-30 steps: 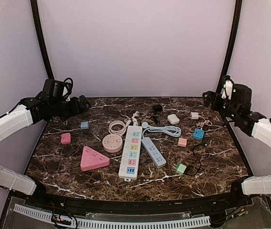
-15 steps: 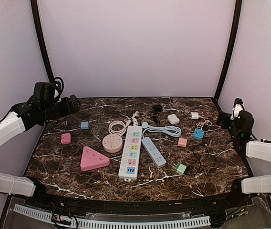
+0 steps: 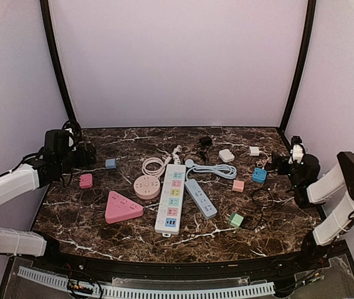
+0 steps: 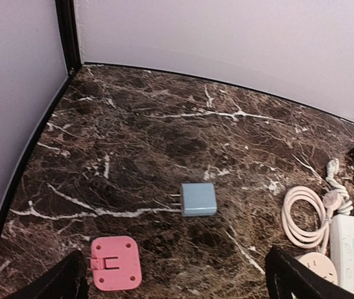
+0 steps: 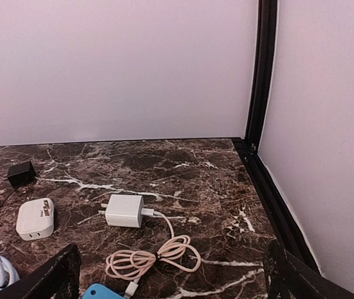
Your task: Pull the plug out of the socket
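Top view first: the table (image 3: 90, 224) is dark brown marble-look stuff with white veins. Plain pale lilac walls close it in, with black frame posts (image 3: 55, 62) in the back corners.

The sockets all sit mid-table. There's a white power strip (image 3: 171, 199) with coloured outlets, a blue power strip (image 3: 200, 198) just right of it, a round pink socket (image 3: 146, 186) and a pink triangular socket (image 3: 123, 207) to the left. I honestly can't tell whether any plug is seated in one of them. Any printing on them is too small to read.

The left gripper (image 3: 80, 156) hangs over the far left edge and the right gripper (image 3: 283, 165) over the right edge, both well away from the strips.

Left wrist: its dark fingers (image 4: 58, 280) are spread wide at the bottom corners and aren't gripping anything. Below are a blue-grey plug (image 4: 198, 199) lying prongs-left, a pink flat adapter (image 4: 114, 263) and a coiled pink cable (image 4: 305, 215).

Right wrist: same deal, with its fingers (image 5: 295, 280) wide apart and clamped on nothing. I can see a white charger (image 5: 124, 210) with a bundled pinkish cord (image 5: 152, 258) running from it. There's also a rounded white adapter (image 5: 35, 219) and a small black plug (image 5: 21, 173) near the back wall. No legible labels here either.
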Robot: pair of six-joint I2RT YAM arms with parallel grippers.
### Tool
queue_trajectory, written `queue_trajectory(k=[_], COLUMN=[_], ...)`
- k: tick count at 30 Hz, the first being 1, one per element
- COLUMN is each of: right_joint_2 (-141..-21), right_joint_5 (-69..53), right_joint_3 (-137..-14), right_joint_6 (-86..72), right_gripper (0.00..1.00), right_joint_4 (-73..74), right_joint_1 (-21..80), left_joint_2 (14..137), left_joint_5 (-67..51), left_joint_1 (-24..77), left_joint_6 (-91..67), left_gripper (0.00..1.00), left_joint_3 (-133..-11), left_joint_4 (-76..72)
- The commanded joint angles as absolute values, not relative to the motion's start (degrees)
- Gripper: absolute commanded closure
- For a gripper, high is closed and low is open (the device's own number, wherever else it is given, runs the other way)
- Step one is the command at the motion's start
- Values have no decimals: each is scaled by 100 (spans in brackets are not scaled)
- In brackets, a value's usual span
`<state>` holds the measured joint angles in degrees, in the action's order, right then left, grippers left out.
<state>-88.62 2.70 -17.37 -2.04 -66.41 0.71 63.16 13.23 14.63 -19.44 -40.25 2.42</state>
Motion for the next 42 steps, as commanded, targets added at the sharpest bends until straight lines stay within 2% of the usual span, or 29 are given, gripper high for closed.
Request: queue_trajectory(k=[1, 6, 13, 25, 26, 29, 42], right_joint_2=[-8903, -8881, -8892, -8874, -8874, -8877, -8876], right_joint_5=[-354, -275, 166, -336, -372, -397, -474], right_joint_3=[-1967, -1943, -2018, -2224, -2231, -2241, -2268], right_joint_6=[79, 64, 247, 142, 127, 123, 105], right_gripper=[1, 1, 1, 2, 1, 1, 1], right_joint_4=[-7082, -7106, -6947, -6517, -6496, -6491, -6434], right_joint_1=[53, 53, 290, 71, 55, 59, 53], left_joint_2=[6293, 6765, 8202, 8952, 9157, 9036, 9100], left_joint_5=[2031, 2233, 2348, 1474, 1467, 1379, 1367], left_joint_1=[1217, 928, 645, 481, 476, 469, 457], left_joint_6=[-1369, -929, -269, 81, 133, 60, 79], left_gripper=[1, 1, 1, 1, 1, 1, 1], left_joint_3=[-3648, -3192, -2793, -2081, -1946, -2045, -2090], left_joint_4=[-862, -2337, -4655, -6714, -7402, -6962, -7023])
